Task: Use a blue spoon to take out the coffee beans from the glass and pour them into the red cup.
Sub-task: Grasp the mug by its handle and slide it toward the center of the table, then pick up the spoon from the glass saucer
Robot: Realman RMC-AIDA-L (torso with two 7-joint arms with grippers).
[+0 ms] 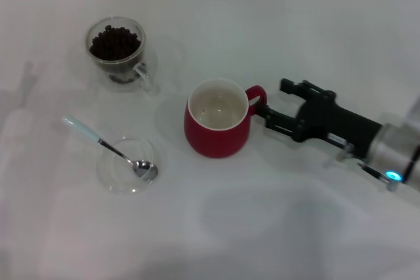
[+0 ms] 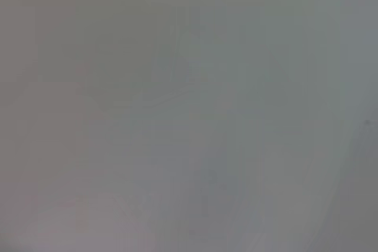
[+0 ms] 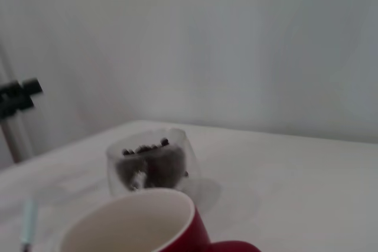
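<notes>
Lying toward the tabletop's left edge, the blue spoon is being carried by a shallow clear dish, its metal bowl inside and its pale handle pointing toward the far-left corner. The right hand is being kept at the red cup's handle, fingers released on either side of the loop, well apart from the spoon, with the cup between. The left hand is not being shown, though that side is judged nearer. The coffee beans are sitting in the glass near the far-left corner.
</notes>
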